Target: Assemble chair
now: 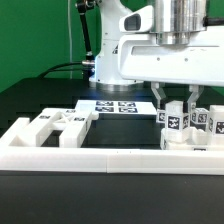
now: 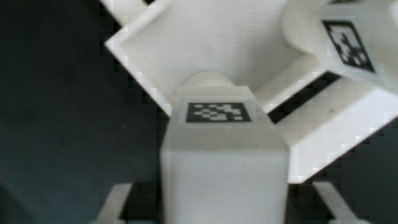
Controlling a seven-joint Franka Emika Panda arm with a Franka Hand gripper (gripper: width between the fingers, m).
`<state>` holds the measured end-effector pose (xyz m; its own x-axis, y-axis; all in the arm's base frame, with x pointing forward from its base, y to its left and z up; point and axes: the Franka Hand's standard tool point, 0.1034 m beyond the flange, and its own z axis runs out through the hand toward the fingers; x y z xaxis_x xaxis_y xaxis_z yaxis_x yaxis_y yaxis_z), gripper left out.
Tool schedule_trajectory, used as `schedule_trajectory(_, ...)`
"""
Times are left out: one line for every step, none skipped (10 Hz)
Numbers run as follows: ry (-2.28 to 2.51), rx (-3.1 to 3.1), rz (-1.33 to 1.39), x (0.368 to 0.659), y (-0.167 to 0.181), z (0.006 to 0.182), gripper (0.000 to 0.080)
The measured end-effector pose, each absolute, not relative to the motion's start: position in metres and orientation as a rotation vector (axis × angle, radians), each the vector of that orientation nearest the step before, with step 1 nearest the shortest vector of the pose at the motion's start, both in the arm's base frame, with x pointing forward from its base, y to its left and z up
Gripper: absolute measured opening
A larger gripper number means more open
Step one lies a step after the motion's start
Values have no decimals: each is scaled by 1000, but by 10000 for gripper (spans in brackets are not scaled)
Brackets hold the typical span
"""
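Black surface. Low white barrier wall along its near edge. Marker board flat mid-surface. Arm base at the back. Notched chair blocks at exterior view's left, just behind the wall. Upright chair piece plus more uprights at the right, feet visible above wall.

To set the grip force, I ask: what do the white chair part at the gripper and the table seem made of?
The chair part: probably plastic, matte white; smooth even faces, rounded edges, no grain. The table: black, matte, no reflections; material is open, perhaps a mat or painted board.
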<state>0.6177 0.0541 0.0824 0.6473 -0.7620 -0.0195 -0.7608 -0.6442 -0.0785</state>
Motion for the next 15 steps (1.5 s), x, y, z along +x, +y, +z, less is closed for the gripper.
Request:
schedule_trajectory(1388,-2729,-19,618,54,82,291)
schedule_trajectory(1520,-2659,-14,618,54,82,291)
schedule_trajectory(1623,-2598,-7,618,55,82,291)
schedule_trajectory(1705,-2542,-3,618,56,82,291)
schedule_trajectory(1793,-2472,6,619,57,83,291)
schedule_trajectory(1818,-2454,8,619,57,83,291)
schedule_trajectory(1812,-2458,8,619,57,83,343)
schedule_trajectory(1792,-2473,7,619,58,82,479)
schedule_trajectory(1709,-2531,3,618,58,82,479)
schedule_trajectory(1639,-2577,-2,618,58,82,612)
schedule_trajectory(1469,-2680,-15,618,58,82,642)
schedule_trajectory(1317,-2758,-22,618,61,82,642)
schedule_trajectory(1182,-2819,-29,618,61,82,647)
schedule_trajectory(1065,-2865,-41,619,61,83,647)
schedule_trajectory(909,-2919,-55,619,60,82,649)
